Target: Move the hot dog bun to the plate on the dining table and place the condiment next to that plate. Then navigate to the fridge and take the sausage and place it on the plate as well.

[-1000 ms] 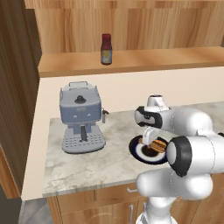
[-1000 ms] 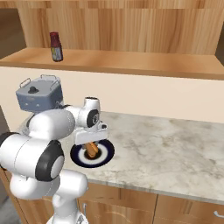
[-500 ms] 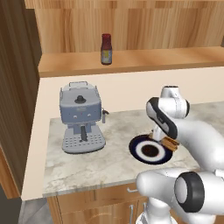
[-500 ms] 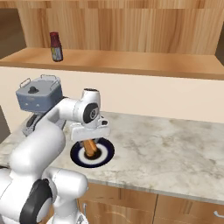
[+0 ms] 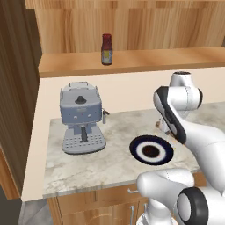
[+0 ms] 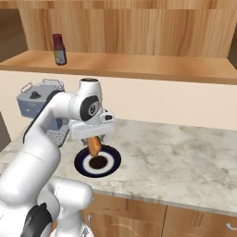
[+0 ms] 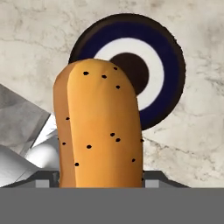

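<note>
desk (image 6: 185, 152): marbled stone, smooth | shelf (image 5: 145, 61): wood, matt | hot dog bun (image 7: 98, 127): matt, speckled | coffee machine (image 5: 81, 116): grey metal look

One bun (image 6: 95, 146), just above one navy-rimmed plate (image 5: 151, 150). One coffee machine (image 5: 81, 118) stands near that plate, on the same counter (image 6: 185, 157). One bottle (image 5: 107, 49) stands on the shelf behind the plate.
</note>
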Controlling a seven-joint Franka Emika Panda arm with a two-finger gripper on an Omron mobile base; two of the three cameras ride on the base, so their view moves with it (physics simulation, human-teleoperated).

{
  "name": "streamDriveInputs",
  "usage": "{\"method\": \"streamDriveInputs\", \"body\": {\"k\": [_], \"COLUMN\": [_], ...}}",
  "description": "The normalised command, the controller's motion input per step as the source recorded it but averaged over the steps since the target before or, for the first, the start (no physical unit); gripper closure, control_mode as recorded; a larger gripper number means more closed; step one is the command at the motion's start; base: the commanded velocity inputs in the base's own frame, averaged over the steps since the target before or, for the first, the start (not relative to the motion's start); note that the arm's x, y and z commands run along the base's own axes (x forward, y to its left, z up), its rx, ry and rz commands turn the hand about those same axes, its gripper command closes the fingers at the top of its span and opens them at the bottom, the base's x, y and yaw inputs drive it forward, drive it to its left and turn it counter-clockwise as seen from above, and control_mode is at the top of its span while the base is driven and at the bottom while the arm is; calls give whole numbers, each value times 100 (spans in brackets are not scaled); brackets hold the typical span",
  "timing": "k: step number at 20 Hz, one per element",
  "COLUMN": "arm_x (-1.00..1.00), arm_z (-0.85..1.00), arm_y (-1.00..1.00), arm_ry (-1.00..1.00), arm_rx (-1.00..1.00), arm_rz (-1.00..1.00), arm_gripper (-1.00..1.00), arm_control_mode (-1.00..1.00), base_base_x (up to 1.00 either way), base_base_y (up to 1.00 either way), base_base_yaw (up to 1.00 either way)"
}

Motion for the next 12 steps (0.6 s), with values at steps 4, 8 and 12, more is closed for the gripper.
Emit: {"method": "streamDriveInputs", "body": {"k": [4, 8, 12], "arm_x": [-24, -18, 0], "arm_z": [61, 33, 0], "arm_y": [0, 0, 0], "arm_ry": [-20, -14, 0], "arm_rx": [-13, -9, 0], "arm_rz": [-10, -10, 0], "arm_gripper": [100, 100, 100], "arm_control_mode": [-100, 100, 100], "base_base_x": [0, 0, -31], "base_base_y": [0, 2, 0], "base_base_yaw": [0, 1, -15]}}
